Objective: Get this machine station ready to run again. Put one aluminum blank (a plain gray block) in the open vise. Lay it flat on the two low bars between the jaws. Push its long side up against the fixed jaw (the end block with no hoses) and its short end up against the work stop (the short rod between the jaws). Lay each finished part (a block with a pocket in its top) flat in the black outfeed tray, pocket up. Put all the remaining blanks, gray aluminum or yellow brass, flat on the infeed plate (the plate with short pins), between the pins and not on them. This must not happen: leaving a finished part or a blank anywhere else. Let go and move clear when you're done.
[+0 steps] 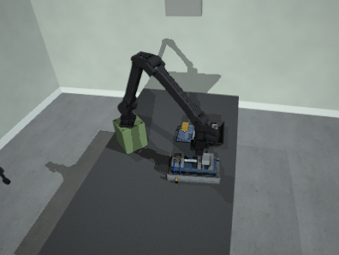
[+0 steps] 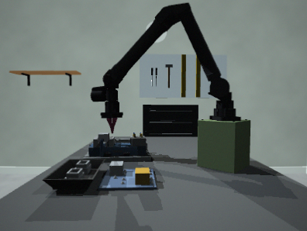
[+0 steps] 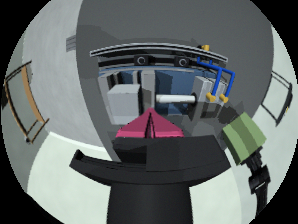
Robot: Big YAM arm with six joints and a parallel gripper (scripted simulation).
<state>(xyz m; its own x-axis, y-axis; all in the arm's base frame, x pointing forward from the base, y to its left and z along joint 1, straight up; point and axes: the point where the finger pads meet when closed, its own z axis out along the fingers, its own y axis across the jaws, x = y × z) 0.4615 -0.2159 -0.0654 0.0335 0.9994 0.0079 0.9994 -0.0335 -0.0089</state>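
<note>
My gripper (image 2: 112, 127) is shut and empty. It points straight down a little above the left end of the vise (image 2: 118, 147), and its pink fingertips show in the wrist view (image 3: 152, 125). The vise (image 1: 194, 168) has blue hoses (image 3: 222, 79) at one end. A light gray block (image 3: 123, 103) sits at the other end between the jaws; I cannot tell what it touches. The black outfeed tray (image 2: 74, 177) holds two pocketed parts (image 2: 83, 165). The infeed plate (image 2: 128, 179) carries a gray blank (image 2: 116, 167) and a yellow brass blank (image 2: 142, 175).
The arm's green pedestal (image 2: 223, 145) stands to the right of the vise. A dark cabinet (image 2: 170, 120) and a tool board are on the back wall. The infeed plate with the brass blank (image 1: 185, 127) lies just behind the vise in the top view.
</note>
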